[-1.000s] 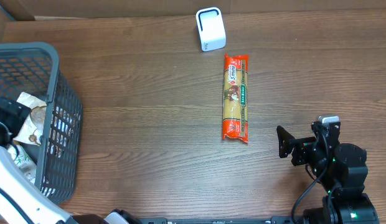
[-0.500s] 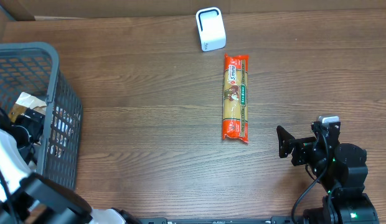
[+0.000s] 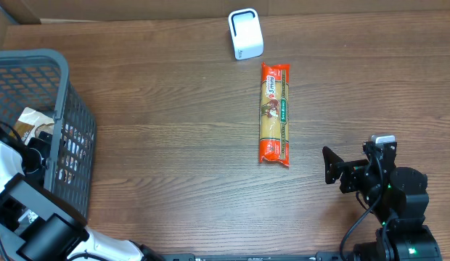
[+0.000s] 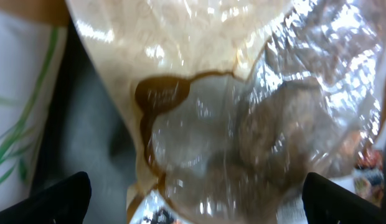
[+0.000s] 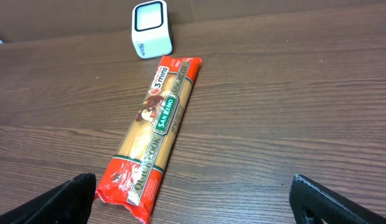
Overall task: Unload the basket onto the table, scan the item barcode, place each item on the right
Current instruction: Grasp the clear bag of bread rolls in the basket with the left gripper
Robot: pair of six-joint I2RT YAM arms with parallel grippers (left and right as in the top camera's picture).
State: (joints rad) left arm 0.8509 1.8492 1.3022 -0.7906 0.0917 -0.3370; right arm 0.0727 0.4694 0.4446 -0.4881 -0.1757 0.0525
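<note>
A red and yellow spaghetti pack [image 3: 275, 114] lies lengthwise on the wooden table, just below the white scanner [image 3: 245, 33]. In the right wrist view the spaghetti pack [image 5: 152, 134] runs from the scanner [image 5: 151, 29] towards my right gripper [image 5: 193, 202]. That gripper is open and empty, well above the table, with its left fingertip close to the pack's near end in that view. My left gripper [image 4: 196, 205] is open inside the grey basket [image 3: 72, 123], right above a clear bag of round biscuits [image 4: 243, 124], its fingertips wide on either side.
The basket fills the table's left edge and holds several packaged goods, including a white pack with green lines [image 4: 18, 93]. Brown cardboard [image 3: 101, 9] lines the far edge. My right arm's base [image 3: 395, 210] sits at the lower right.
My left arm has shifted inside the basket, and its white link now shows at the lower left. The right arm, spaghetti pack and scanner have not moved.
</note>
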